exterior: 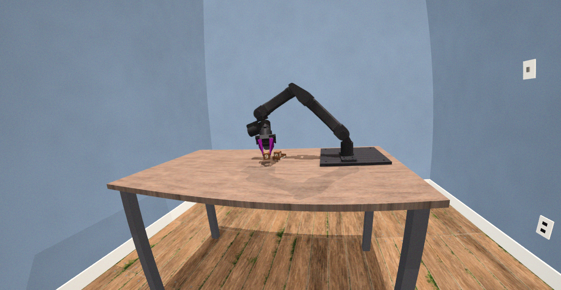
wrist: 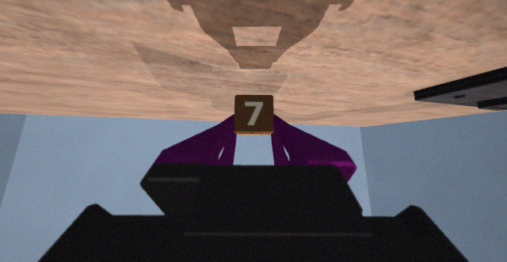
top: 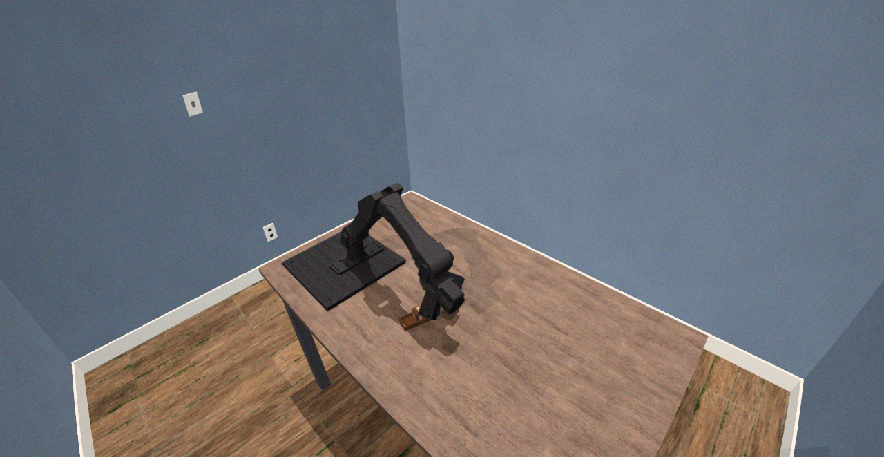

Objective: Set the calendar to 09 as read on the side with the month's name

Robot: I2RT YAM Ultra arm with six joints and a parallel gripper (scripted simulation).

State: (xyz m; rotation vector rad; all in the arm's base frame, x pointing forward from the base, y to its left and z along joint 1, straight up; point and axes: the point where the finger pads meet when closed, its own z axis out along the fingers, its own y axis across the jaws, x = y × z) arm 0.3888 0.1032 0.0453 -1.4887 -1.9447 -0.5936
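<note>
My gripper (exterior: 266,151) (wrist: 253,119) (top: 426,313) points down and is shut on a brown date cube (exterior: 266,155) (wrist: 253,112). The cube shows 9 toward the exterior camera and 7 toward the wrist camera. It hangs low, close beside the second cube (exterior: 276,154), which shows a 5 and stands in the small brown tray (exterior: 282,156) (top: 407,322). The two cubes are at about the same height. I cannot tell whether the held cube touches the tray's floor. In the top view the wrist hides the held cube.
The arm's black base plate (top: 340,268) (exterior: 355,156) (wrist: 461,89) lies on the wooden table (top: 525,355) (exterior: 274,186) a short way from the tray. The table's edge by the base plate is near the tray.
</note>
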